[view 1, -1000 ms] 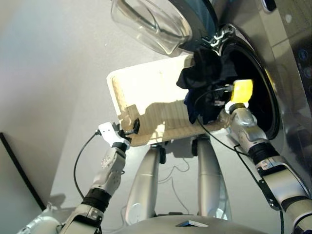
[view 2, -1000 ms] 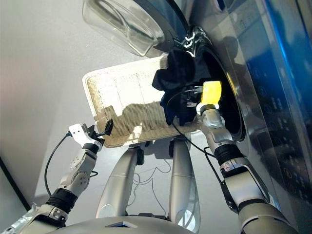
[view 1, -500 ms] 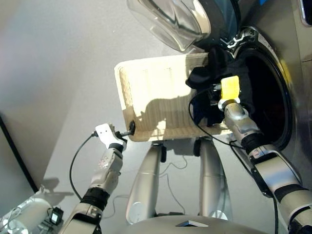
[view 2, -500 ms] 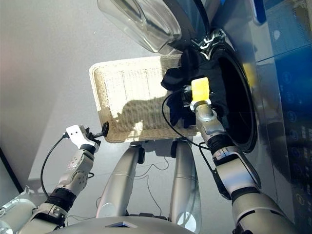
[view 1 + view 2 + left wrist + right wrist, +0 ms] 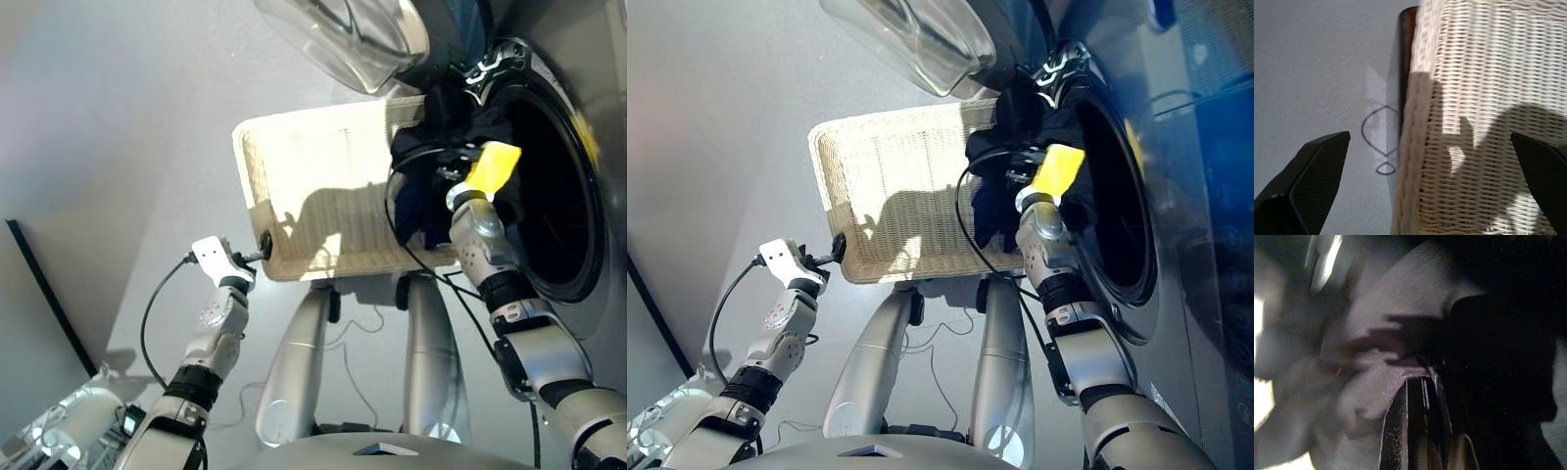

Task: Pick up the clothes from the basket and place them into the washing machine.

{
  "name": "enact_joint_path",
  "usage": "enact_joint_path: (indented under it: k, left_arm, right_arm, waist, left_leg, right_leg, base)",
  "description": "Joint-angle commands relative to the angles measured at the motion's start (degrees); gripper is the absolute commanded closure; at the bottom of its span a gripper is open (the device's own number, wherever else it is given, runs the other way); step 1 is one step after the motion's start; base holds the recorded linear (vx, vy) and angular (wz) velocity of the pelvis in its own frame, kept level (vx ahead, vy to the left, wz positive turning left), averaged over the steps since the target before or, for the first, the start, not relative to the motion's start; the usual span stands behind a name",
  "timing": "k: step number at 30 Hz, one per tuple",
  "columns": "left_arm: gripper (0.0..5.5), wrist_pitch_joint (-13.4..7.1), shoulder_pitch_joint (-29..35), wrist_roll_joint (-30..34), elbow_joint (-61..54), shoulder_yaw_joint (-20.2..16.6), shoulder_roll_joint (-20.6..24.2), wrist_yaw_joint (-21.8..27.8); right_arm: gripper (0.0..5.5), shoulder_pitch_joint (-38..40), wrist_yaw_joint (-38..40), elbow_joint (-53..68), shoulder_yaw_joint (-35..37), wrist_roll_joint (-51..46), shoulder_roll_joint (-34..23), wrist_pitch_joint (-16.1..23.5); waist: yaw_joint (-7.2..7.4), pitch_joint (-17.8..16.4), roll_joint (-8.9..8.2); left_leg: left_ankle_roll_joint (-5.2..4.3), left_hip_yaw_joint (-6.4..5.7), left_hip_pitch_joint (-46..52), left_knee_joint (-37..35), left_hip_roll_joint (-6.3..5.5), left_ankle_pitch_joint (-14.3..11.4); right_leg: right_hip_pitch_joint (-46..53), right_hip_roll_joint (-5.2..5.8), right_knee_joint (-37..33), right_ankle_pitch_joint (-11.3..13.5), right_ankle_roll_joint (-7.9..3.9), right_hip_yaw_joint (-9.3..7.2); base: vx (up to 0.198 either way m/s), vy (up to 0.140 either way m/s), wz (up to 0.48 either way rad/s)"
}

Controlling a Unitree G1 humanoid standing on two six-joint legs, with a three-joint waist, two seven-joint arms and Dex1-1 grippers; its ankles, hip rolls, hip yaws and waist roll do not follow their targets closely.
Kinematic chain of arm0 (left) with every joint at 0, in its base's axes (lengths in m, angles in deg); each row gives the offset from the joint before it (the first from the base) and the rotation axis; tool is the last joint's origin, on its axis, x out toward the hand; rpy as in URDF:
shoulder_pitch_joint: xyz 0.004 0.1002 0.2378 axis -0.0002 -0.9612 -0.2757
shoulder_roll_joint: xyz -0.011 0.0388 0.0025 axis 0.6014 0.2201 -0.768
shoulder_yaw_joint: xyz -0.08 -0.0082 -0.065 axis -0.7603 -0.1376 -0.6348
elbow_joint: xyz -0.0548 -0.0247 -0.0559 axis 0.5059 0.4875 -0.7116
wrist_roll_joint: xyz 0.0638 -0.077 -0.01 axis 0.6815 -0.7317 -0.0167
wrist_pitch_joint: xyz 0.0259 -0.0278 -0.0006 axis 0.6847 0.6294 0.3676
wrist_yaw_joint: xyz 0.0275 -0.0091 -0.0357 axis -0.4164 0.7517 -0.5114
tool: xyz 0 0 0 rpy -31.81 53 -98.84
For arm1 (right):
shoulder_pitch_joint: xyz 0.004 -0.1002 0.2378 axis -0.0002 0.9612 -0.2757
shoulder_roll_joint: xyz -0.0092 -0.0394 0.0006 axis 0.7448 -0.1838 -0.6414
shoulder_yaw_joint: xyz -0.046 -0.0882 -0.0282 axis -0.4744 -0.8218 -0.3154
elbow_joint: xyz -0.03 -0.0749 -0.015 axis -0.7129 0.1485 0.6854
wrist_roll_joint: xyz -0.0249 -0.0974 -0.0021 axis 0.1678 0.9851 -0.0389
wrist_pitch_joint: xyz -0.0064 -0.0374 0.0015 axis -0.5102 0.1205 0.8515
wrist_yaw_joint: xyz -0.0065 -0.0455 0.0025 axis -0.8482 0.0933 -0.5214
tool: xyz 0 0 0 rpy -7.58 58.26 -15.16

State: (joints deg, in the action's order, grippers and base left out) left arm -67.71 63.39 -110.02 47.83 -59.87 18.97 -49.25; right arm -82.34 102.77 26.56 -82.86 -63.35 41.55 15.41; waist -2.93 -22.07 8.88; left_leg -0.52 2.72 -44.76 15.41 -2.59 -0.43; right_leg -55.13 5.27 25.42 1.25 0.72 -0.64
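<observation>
Though unlabelled, dark clothes (image 5: 431, 186) at washing machine (image 5: 558, 196) porthole, beside basket (image 5: 313, 186).

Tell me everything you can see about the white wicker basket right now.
The shallow rectangular cream-white woven wicker basket has low sides and sits just left of the dark grey washing machine's open porthole. Sunlight and shadows cross its weave. Its bed looks bare except at the porthole end, where dark clothes drape from it towards the drum. The left gripper is at its near corner, jaws spread either side of the rim.
</observation>
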Motion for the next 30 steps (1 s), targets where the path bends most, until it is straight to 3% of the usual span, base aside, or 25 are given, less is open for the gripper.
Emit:
enact_joint_path:
  k: [1,2,8,9,11,15,16,17,18,24,30]
  left_arm:
    - [0.0,-1.3,-3.9,-0.6,-2.1,1.0,1.7,1.3]
    - [0.0,-1.3,-3.8,-1.0,-2.2,1.4,1.8,1.5]
    - [0.0,-1.1,-4.8,-1.3,-2.0,2.7,2.1,1.6]
    - [0.0,-1.1,-4.9,-1.1,-2.0,2.9,2.0,1.5]
    - [0.0,-1.3,-5.2,-1.1,-1.9,3.4,2.1,1.5]
    - [0.0,-1.6,-5.2,-0.4,-2.3,3.7,1.9,1.2]
    - [0.0,-1.6,-5.3,-0.4,-2.4,3.7,1.9,1.1]
    - [0.0,-1.7,-5.4,-0.5,-2.7,3.7,1.8,1.1]
    - [0.0,-1.7,-5.4,-0.5,-2.8,3.7,1.9,1.0]
    - [0.0,-1.2,-6.1,0.1,-5.2,1.8,3.1,1.4]
    - [0.0,-0.5,-7.7,0.7,-6.2,0.4,4.0,2.9]
  right_arm:
    - [5.5,-2.7,3.4,4.0,4.6,-6.1,-3.2,9.3]
    - [5.5,-4.1,4.4,3.2,6.4,-7.9,-4.4,10.6]
    - [5.5,-9.0,15.1,5.7,13.3,-3.8,-10.8,16.1]
    - [5.5,-9.9,16.5,5.4,14.4,-3.1,-11.8,16.8]
    - [5.5,-9.9,18.6,5.5,15.3,-1.8,-12.2,18.2]
    - [5.5,-5.6,17.0,3.8,13.2,-0.2,-10.8,15.3]
    - [5.5,-4.7,16.8,4.1,12.5,0.2,-9.4,15.2]
    - [3.77,-3.3,15.5,3.0,12.2,-0.2,-8.4,14.3]
    - [0.0,-2.0,14.9,2.6,11.1,0.0,-7.7,13.5]
    - [0.0,7.7,4.3,2.4,-1.6,5.5,-5.9,2.7]
    - [0.0,13.3,-4.8,3.1,-11.2,11.5,-6.6,-3.6]
  waist:
    - [1.13,2.7,2.96]
    - [1.36,2.4,3.03]
    - [1.71,2.6,3.96]
    - [1.56,3.0,4.09]
    - [1.75,2.9,4.29]
    - [2.18,3.1,4.33]
    - [2.07,3.6,4.41]
    - [2.28,3.6,4.37]
    - [2.33,3.7,4.26]
    - [3.14,3.7,2.41]
    - [3.28,4.0,-0.05]
  left_leg:
    - [1.29,0.74,-0.4,1.8,-0.32,-3.0]
    - [1.62,1.56,-1.2,2.2,-0.29,-1.7]
    - [2.18,2.22,-2.0,4.3,-0.25,-2.9]
    - [2.14,1.68,-1.8,4.7,-0.39,-3.9]
    - [2.46,2.36,-2.7,5.0,-0.38,-3.0]
    - [2.44,2.21,-3.1,5.2,-0.22,-3.1]
    - [2.18,1.47,-2.5,5.1,-0.33,-4.4]
    - [2.14,1.45,-2.5,5.1,-0.28,-4.4]
    - [2.05,1.41,-2.3,4.9,-0.21,-4.4]
    - [1.54,1.48,-2.4,4.6,0.16,-3.8]
    - [1.24,0.79,-1.7,3.5,0.41,-2.8]
  right_leg:
    - [3.4,-0.29,-2.7,-2.4,-4.89,0.64]
    - [2.6,-0.15,-2.9,-0.8,-4.56,0.55]
    - [1.3,-0.43,-1.4,-1.0,-4.95,2.06]
    - [1.5,-0.54,-1.0,-2.0,-5.19,2.57]
    - [0.8,-0.48,-1.0,-1.0,-4.87,2.5]
    - [0.5,-0.48,-0.9,-1.0,-4.69,2.46]
    - [1.1,-0.74,-0.8,-2.3,-4.94,2.85]
    - [1.1,-0.78,-0.7,-2.3,-4.86,2.8]
    - [1.2,-0.78,-0.8,-2.3,-4.82,2.68]
    - [2.3,-1.04,-2.0,-1.4,-4.36,1.61]
    - [3.9,-0.95,-3.8,-0.5,-4.28,0.42]
  base:
    - [-0.125,0.044,-0.265]
    - [-0.124,0.046,-0.265]
    - [-0.015,0.018,-0.112]
    - [0.0,0.0,0.0]
    - [-0.044,0.001,-0.035]
    - [0.026,-0.006,-0.003]
    - [0.108,-0.021,-0.02]
    - [0.107,-0.023,-0.025]
    - [0.0,0.0,0.0]
    - [0.0,0.0,0.0]
    - [-0.013,-0.055,0.026]
